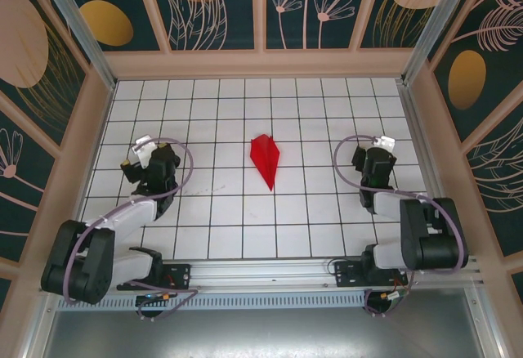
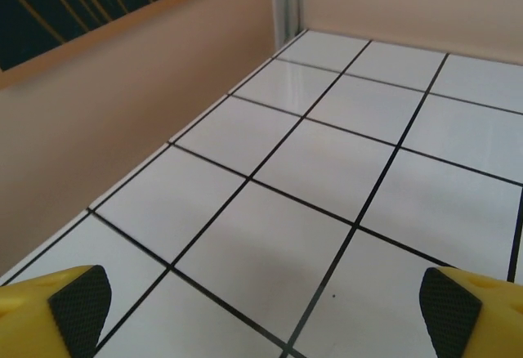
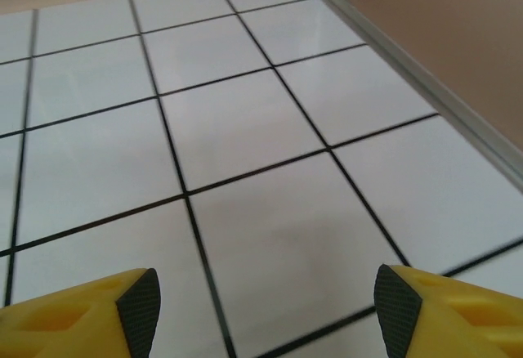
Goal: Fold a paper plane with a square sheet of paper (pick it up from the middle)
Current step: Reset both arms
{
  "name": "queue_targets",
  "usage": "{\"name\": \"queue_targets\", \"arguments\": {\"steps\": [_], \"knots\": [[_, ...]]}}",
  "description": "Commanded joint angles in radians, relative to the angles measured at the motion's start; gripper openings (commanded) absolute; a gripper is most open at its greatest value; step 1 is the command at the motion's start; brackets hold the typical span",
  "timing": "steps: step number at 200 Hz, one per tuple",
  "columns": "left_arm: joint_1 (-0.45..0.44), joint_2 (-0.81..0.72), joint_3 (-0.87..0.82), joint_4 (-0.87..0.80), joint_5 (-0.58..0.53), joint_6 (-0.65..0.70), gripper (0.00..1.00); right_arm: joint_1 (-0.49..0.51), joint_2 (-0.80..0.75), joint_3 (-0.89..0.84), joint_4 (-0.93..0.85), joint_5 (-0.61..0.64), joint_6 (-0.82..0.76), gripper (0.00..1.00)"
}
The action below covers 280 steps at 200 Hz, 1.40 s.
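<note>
Both gape wide and empty — left claw (image 2: 261, 313), right claw (image 3: 265, 313); the paper plane (image 1: 265, 158) looks finished, so probably only parking remains.

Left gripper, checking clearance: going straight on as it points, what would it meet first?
The left gripper would probably meet the tiled table first, short of the beige wall; depth unclear.

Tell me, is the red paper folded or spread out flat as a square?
Folded. The red paper lies on the table as a slim dart, tapering to a sharp tip toward the near edge, with a centre crease.
</note>
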Motion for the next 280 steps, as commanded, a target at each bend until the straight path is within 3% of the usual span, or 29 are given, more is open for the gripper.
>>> {"name": "queue_targets", "arguments": {"steps": [1,23,43,53,65,79,81,84,86,101,110,120,130,280], "knots": [[0.015,0.033,-0.117,0.514,0.069,0.226,0.99,-0.018,0.051,-0.022,0.329,-0.154,-0.064,0.72],[0.054,0.121,-0.165,0.714,0.153,0.218,0.99,-0.045,0.094,-0.077,0.462,-0.276,-0.078,0.71],[0.076,0.201,-0.179,0.834,0.253,0.249,0.99,-0.046,0.147,-0.151,0.631,-0.311,-0.092,0.72],[0.093,0.248,-0.18,0.889,0.297,0.251,0.99,-0.046,0.132,-0.147,0.598,-0.318,-0.092,0.71],[0.112,0.212,-0.18,0.816,0.347,0.23,0.99,-0.037,0.138,-0.14,0.597,-0.295,-0.092,0.72],[0.159,0.268,-0.229,0.935,0.412,0.182,0.99,-0.041,0.143,-0.121,0.568,-0.251,-0.071,0.74],[0.168,0.29,-0.232,0.977,0.409,0.177,0.99,-0.044,0.144,-0.116,0.559,-0.242,-0.065,0.77],[0.177,0.321,-0.236,1.04,0.41,0.175,0.99,-0.048,0.144,-0.111,0.55,-0.233,-0.056,0.96],[0.18,0.332,-0.235,1.06,0.416,0.177,0.99,-0.049,0.146,-0.109,0.546,-0.233,-0.051,0.98],[0.188,0.267,-0.141,0.762,0.444,0.159,0.99,-0.063,0.146,-0.107,0.542,-0.242,-0.042,0.99],[0.198,0.313,-0.138,0.839,0.446,0.154,0.99,-0.063,0.146,-0.107,0.541,-0.241,-0.042,0.99],[0.21,0.275,-0.129,0.75,0.461,0.139,0.99,-0.059,0.146,-0.11,0.545,-0.222,-0.039,0.99],[0.21,0.294,-0.137,0.806,0.455,0.146,0.99,-0.058,0.145,-0.112,0.551,-0.204,-0.034,0.99],[0.209,0.282,-0.138,0.787,0.461,0.147,0.99,-0.054,0.146,-0.111,0.548,-0.202,-0.037,0.99]]}}
